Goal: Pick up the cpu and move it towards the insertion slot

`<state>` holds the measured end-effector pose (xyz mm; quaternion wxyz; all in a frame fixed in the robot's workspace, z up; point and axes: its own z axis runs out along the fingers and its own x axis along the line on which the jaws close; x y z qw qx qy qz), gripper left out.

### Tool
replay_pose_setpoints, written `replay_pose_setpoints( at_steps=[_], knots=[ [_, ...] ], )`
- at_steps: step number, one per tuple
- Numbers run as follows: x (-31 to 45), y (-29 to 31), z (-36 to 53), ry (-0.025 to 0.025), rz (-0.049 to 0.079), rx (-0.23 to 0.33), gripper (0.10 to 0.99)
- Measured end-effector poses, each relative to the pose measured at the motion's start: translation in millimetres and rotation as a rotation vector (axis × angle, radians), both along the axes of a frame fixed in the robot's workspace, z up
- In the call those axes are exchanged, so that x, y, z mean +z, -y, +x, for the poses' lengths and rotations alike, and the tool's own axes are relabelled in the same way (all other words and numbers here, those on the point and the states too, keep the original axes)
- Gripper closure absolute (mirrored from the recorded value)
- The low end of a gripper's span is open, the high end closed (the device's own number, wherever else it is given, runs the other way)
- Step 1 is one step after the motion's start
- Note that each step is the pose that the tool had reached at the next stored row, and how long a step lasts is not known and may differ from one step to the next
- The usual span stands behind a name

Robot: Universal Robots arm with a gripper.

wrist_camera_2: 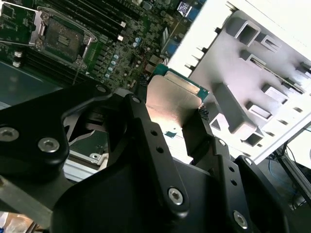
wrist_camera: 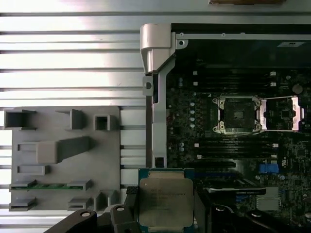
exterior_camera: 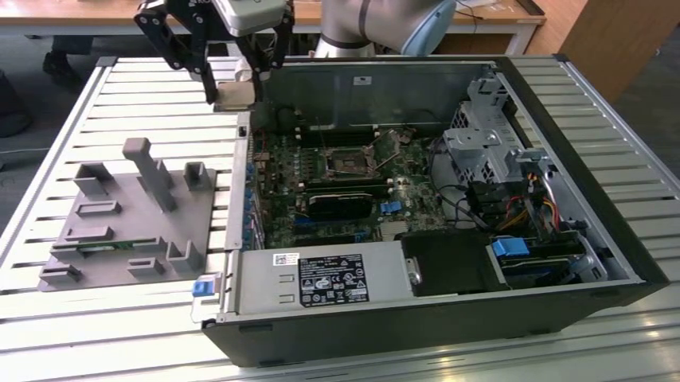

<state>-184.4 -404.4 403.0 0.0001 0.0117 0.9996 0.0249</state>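
First wrist view: my gripper (wrist_camera: 165,213) was clamped on the cpu (wrist_camera: 165,200) by opposite edges above the case wall, short of the insertion slot (wrist_camera: 238,114); item judged light, stiff, fragile underneath.

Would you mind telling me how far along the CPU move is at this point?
The pick-up looks done: the claw grips the small square silvery-topped CPU, lifted clear of the grey plastic fixture. The carry is in hand: in the exterior view the chip hangs by the open computer case's edge. The open square metal-framed insertion slot has not been reached.
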Motion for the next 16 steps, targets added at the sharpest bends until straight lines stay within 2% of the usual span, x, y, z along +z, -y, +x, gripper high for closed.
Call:
replay_pose_setpoints(
  at_steps=[16],
  knots=[
    [0.0,-0.3,14.2,0.0000,0.000,0.000,0.549]
  ],
)
